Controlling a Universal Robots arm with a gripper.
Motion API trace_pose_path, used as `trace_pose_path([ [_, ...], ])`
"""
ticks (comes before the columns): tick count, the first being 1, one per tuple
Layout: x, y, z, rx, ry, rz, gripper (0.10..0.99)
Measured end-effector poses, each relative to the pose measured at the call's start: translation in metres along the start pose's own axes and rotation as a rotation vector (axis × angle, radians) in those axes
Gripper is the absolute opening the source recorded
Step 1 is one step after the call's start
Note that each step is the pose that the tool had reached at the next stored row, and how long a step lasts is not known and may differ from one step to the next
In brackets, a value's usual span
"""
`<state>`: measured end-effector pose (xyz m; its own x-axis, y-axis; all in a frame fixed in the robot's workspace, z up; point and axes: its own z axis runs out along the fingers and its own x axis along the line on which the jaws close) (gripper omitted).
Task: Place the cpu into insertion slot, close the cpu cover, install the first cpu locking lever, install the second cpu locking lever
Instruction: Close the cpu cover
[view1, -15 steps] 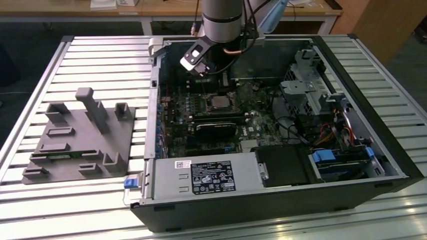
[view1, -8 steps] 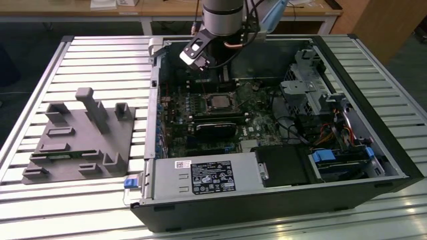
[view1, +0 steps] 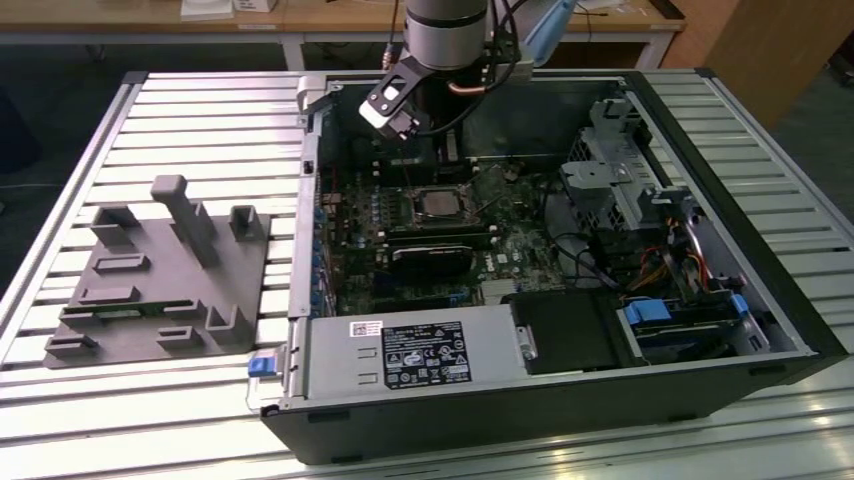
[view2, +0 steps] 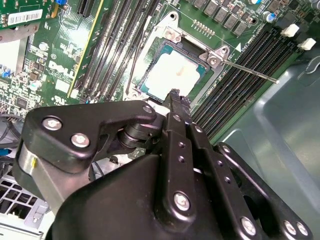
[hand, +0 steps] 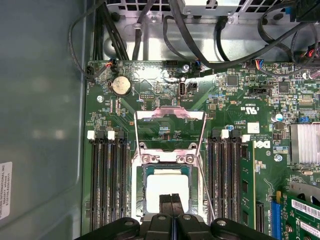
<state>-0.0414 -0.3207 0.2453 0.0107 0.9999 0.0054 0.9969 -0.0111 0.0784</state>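
Gripper (hand: 171, 200): fingers pressed together, nothing seen between them. The tips sit over the near edge of the cpu (hand: 162, 192); cannot tell if they touch it. The cpu lies flat in the insertion slot (hand: 140, 190), pale top exposed. The cpu cover (hand: 170, 114) is tipped back past its hinge, green board visible through its window. In the second wrist view a thin lever rod (view2: 250, 70) juts from a socket corner. Exterior view: arm (view1: 454, 30) reaches into the open computer case (view1: 747, 330) on a slatted table (view1: 80, 400). A grey fixture block (view1: 147, 300) sits at the exterior view's left.
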Motion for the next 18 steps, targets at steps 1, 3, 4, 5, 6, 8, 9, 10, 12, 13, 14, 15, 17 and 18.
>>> trace_pose_path([
  [1,0.0,0.0,0.0,0.0,0.0,0.0,0.106],
  [3,0.0,0.0,0.0,0.0,0.0,0.0,0.106],
  [4,0.0,0.0,-0.0001,0.0,0.0,0.0,0.106],
  [5,0.0,0.0,-0.0001,0.0,0.0,0.0,0.106],
  [6,0.0,0.0,-0.0005,0.0,-0.0004,0.0,0.106],
  [8,0.0,0.0002,-0.0022,0.0,-0.0002,0.0,0.106],
  [9,0.0,0.0002,-0.0034,0.0,-0.0001,0.0,0.106],
  [10,0.0,0.0004,-0.0048,0.0,-0.0001,0.0,0.106],
  [12,0.0,0.0006,-0.0078,0.0,0.0001,0.0,0.106],
  [13,0.0,0.0007,-0.0095,0.0,-0.0001,0.0,0.106],
  [14,0.0,0.0009,-0.0112,0.0,-0.0001,0.0,0.106],
  [15,0.0001,0.001,-0.0129,0.0,0.0,0.0,0.106],
  [17,0.0001,0.0012,-0.0158,0.0,-0.0001,0.0,0.106],
  [18,0.0001,0.0013,-0.0168,0.0,-0.0001,0.0,0.106],
])
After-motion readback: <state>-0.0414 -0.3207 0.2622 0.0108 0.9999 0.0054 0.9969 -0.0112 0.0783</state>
